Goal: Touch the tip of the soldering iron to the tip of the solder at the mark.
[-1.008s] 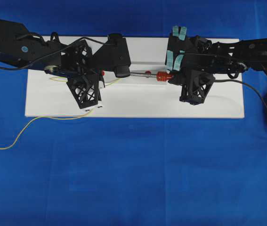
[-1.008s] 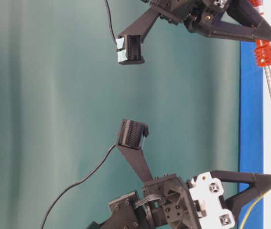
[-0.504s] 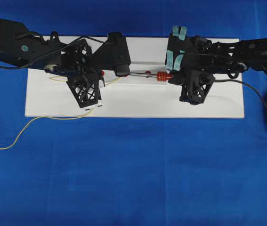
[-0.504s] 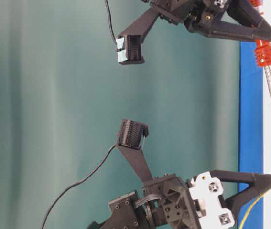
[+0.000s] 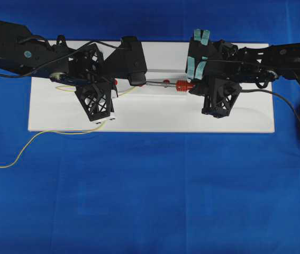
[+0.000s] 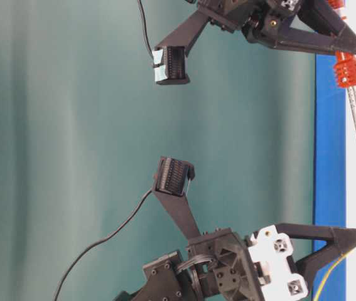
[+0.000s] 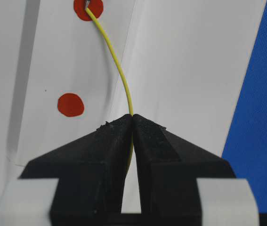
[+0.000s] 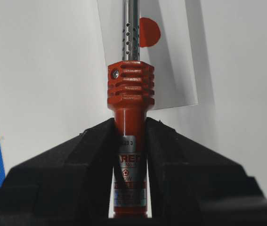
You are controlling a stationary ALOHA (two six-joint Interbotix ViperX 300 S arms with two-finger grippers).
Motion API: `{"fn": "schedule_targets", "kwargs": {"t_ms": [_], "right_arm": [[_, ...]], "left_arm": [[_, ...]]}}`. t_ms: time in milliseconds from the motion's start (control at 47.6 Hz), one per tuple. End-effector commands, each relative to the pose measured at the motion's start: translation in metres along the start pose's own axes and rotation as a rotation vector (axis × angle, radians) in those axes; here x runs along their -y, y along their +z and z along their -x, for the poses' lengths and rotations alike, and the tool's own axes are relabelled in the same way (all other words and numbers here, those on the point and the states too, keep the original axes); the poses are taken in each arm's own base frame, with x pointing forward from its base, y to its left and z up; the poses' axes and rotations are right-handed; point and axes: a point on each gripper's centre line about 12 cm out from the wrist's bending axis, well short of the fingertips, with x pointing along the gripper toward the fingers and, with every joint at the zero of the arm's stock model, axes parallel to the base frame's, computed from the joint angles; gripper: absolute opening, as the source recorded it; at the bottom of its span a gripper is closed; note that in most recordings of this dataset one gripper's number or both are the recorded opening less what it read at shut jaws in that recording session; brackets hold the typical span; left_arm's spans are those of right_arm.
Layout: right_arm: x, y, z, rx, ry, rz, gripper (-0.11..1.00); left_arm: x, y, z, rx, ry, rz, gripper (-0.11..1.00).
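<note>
1. Soldering iron (image 8: 130, 117) lies clamped by its red-orange handle between the closed jaws of the right gripper (image 8: 130, 141); its silver shaft points away from the wrist over the white board (image 5: 155, 114), passing just beside a red dot (image 8: 149, 32).
2. Solder (image 7: 119, 70), a thin yellow wire, is pinched in the fully closed jaws of the left gripper (image 7: 132, 123); it arcs forward and its end sits on the upper red mark (image 7: 88, 8), where a small grey point seems to meet it, though this is too small to confirm.
3. A second red dot (image 7: 70, 104) lies apart, left of the wire.
4. From overhead, both grippers face each other near the board's middle, about midway between its far and near edges; the near strip of the board is bare.
5. The wire's slack trails off the board's front-left edge onto the blue cloth (image 5: 150, 201), which surrounds the board on every side.
</note>
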Motion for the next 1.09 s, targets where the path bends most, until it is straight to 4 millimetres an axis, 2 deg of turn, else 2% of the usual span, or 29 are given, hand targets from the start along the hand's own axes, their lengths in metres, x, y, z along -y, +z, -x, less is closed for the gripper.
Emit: {"fn": "schedule_targets", "kwargs": {"t_ms": [0, 168, 357, 504, 672, 903, 1071], "right_arm": [[-0.001, 0.011, 0.005, 0.037, 0.003, 0.002, 0.06], [-0.001, 0.011, 0.005, 0.037, 0.003, 0.002, 0.06], [-0.001, 0.011, 0.005, 0.037, 0.003, 0.003, 0.06], [-0.001, 0.010, 0.004, 0.033, 0.003, 0.003, 0.06], [-0.001, 0.011, 0.005, 0.036, 0.003, 0.003, 0.06], [-0.001, 0.013, 0.007, 0.046, 0.003, 0.002, 0.06], [-0.003, 0.016, 0.030, 0.110, 0.009, 0.007, 0.06]], "left_arm": [[-0.001, 0.012, 0.008, 0.045, -0.001, 0.001, 0.03], [-0.001, 0.012, 0.015, 0.054, -0.001, 0.000, 0.03], [-0.001, 0.012, 0.043, 0.091, -0.003, 0.000, 0.03], [-0.001, 0.004, 0.055, 0.080, -0.003, 0.000, 0.03], [-0.002, -0.003, 0.062, 0.057, -0.001, 0.001, 0.03], [-0.002, -0.004, 0.062, 0.063, -0.002, 0.001, 0.03], [-0.002, -0.003, 0.062, 0.068, -0.002, 0.000, 0.03]]}}
